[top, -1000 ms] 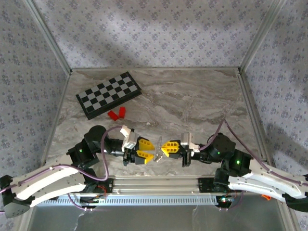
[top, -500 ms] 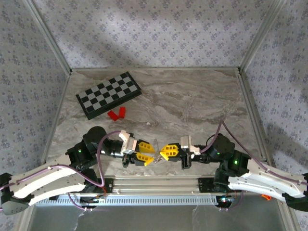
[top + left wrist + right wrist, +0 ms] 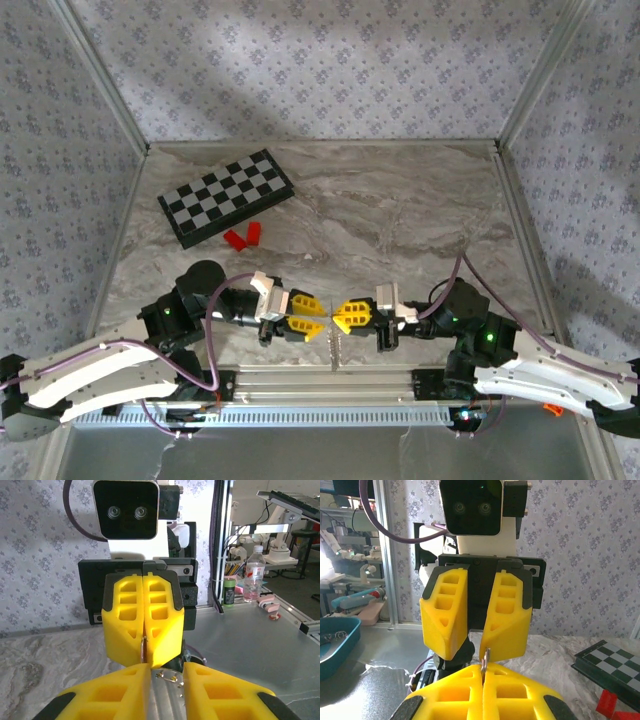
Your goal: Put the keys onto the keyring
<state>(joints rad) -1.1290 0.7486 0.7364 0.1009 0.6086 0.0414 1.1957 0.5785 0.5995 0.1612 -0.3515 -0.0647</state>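
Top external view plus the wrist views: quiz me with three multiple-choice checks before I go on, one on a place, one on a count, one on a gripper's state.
1. Where on the table is the chessboard?
A. far left
B. far right
C. between the grippers

2. How many red blocks lie beside it?
A. one
B. two
C. four

3. How does the right gripper stand?
A. wide open
B. shut on a thin metal piece
C. shut on a red block

Answers:
1 A, it sits toward the far left corner.
2 B, a pair lies by its near edge.
3 B, the left wrist view shows its pads pressed together with a sliver of metal between them.
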